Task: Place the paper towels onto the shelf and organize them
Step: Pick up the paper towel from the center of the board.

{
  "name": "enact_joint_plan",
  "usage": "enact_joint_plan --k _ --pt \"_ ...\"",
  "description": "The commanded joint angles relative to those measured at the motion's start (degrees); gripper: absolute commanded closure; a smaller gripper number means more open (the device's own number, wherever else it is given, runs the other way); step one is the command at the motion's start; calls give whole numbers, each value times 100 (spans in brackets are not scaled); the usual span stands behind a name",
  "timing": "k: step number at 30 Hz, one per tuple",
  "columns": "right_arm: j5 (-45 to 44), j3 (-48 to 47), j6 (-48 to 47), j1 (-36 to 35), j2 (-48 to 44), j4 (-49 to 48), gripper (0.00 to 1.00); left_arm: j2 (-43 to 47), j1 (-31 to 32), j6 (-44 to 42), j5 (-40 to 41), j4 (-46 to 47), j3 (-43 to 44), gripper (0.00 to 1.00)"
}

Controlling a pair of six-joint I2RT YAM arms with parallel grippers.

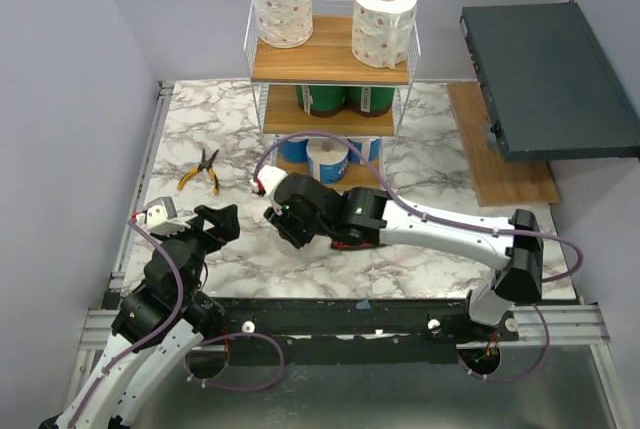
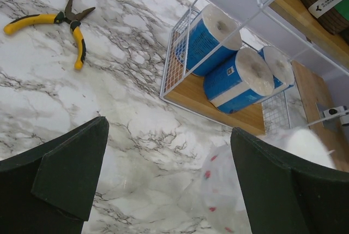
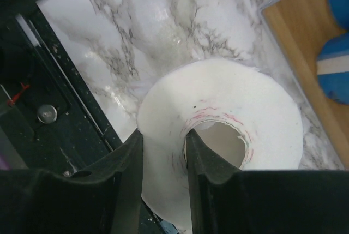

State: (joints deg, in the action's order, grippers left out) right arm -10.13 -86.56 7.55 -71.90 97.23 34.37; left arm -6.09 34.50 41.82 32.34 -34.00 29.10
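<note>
The right gripper (image 1: 268, 189) holds a white roll (image 1: 260, 183) just before the shelf (image 1: 330, 61).
Overhead: the left gripper (image 1: 222, 221) is spread, empty. Left wrist: blue rolls (image 2: 234, 78) lie on the bottom tier (image 2: 188, 93). Right wrist: fingers (image 3: 122, 185) pinch the roll's wall, one inside the core.

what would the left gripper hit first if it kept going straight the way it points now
Probably the marble tabletop between the left gripper's open fingers. The white dotted roll in the right gripper sits right of that line, the shelf with blue rolls beyond; depth is unclear.
</note>
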Motion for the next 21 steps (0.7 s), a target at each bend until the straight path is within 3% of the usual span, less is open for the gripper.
enact_joint_plan --k 1,5,14,21 --pt "-614 -1261 -307 21 -718 509 83 -62 -31 -100 -46 88 127 2" --pt "-1075 -2666 -627 19 -651 937 83 -243 -30 -231 -50 276 306 2" --pt "-1533 -4976 -1313 18 -69 792 83 -830 -30 -647 -286 1056 1057 2" --pt "-2283 -5448 -2073 24 268 160 83 -1257 -26 -1219 -1023 2526 1441 3"
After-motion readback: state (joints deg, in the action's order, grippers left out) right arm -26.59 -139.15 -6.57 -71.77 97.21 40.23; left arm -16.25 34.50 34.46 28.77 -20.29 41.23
